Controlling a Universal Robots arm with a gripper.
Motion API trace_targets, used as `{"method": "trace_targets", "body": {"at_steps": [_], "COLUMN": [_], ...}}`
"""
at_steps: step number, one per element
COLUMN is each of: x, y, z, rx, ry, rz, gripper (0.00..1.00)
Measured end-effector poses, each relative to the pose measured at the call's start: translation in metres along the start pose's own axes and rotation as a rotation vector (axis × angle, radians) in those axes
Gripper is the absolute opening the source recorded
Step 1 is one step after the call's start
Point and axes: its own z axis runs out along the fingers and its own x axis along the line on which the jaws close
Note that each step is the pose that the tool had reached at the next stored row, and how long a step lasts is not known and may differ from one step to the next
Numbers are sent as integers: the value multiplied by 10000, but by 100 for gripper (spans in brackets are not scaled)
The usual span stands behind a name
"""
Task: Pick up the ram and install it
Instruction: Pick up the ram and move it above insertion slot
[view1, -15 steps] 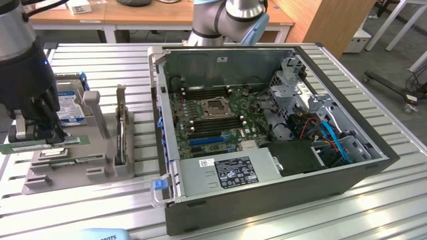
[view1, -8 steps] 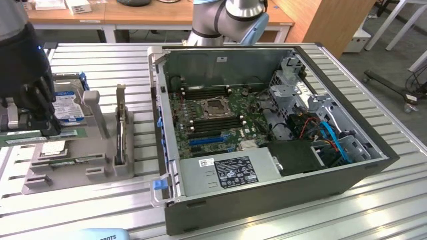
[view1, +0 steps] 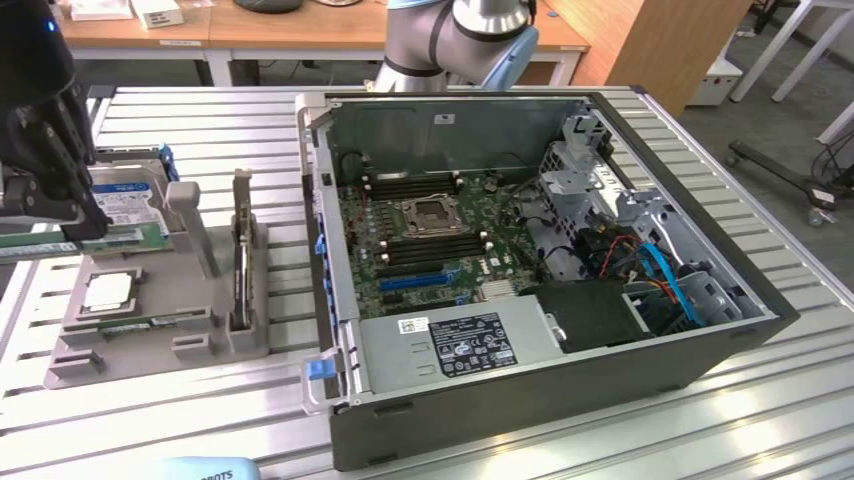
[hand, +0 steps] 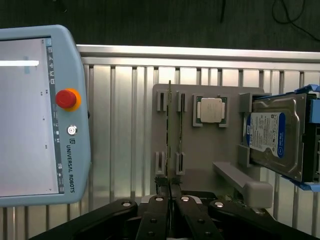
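**Ram clamped edge-on between shut fingers, over the parts tray**

The gripper (hand: 170, 189) was matte black, with jointed links fastened by bright round bolts, and its two narrow fingers were pressed together on the middle part of the ram (hand: 169, 131). Seen from the wrist, the ram showed as a thin, straight dark sliver with a greenish edge. It ran directly away from the fingertips, in line with them.

It hung over the tray (hand: 220, 150), a smooth grey plastic block with raised slotted posts. A second thin stick (hand: 179, 131) stood in one pair of those slots, parallel to the ram and just beside it.

A square processor (hand: 209, 110) with a dull silver lid lay flat in its recess on the tray. Next to it a hard drive (hand: 275, 135) with a blue-and-white label leaned in a blue bracket. A pale blue pendant (hand: 65, 160) with a round red button (hand: 66, 98) lay on the table (view1: 200, 130), which was ribbed aluminium.

In the exterior view the tray sat at the exterior view's left, well apart from the green motherboard (view1: 427, 250). That board lay inside the open computer case (view1: 534, 400), a box of dark sheet metal.
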Motion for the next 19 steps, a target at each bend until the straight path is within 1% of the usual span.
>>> {"method": "trace_targets", "body": {"at_steps": [13, 16, 19], "x": [-5, -5, -5], "y": [-3, -2, -2], "z": [-256, -294, -297], "rx": [1, 1, 1], "ry": [-2, -3, -4], "rz": [0, 0, -1], "gripper": [11, 11, 11]}}
